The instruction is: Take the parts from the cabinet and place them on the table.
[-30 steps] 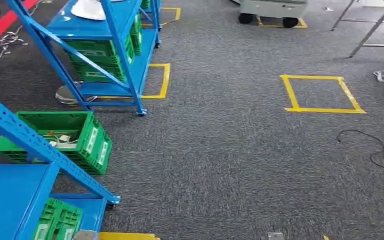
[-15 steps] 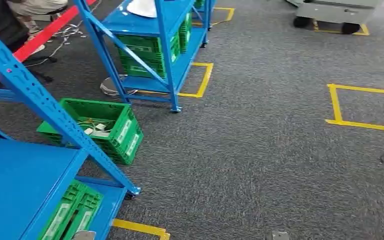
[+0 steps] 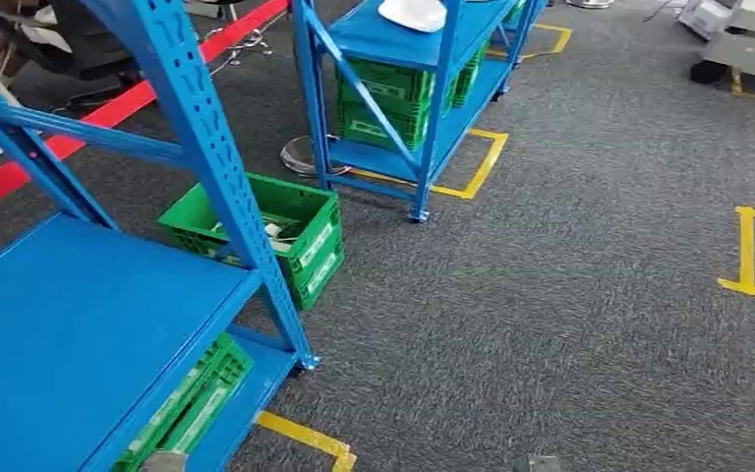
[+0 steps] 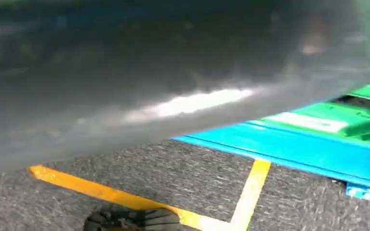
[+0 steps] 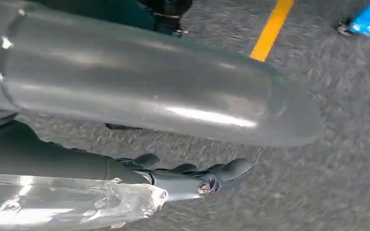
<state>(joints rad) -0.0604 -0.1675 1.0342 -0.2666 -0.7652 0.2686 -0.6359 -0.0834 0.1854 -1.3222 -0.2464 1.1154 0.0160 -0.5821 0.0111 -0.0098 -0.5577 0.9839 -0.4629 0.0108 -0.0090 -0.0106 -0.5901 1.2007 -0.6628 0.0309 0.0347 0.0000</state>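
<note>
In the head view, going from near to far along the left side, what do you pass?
Near blue shelf → green crate on the floor → far blue rack → white helmet on its top shelf.

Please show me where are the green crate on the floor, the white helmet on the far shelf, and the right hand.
green crate (image 3: 317, 244): head view, front wall.
white helmet (image 3: 413, 13): head view, middle of its dome.
right hand (image 5: 192, 175): right wrist view, dark fingers.

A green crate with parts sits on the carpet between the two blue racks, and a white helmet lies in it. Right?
Not quite. The head view shows the white helmet on the far blue rack, not in the green crate, which does sit on the carpet between the racks.
</note>
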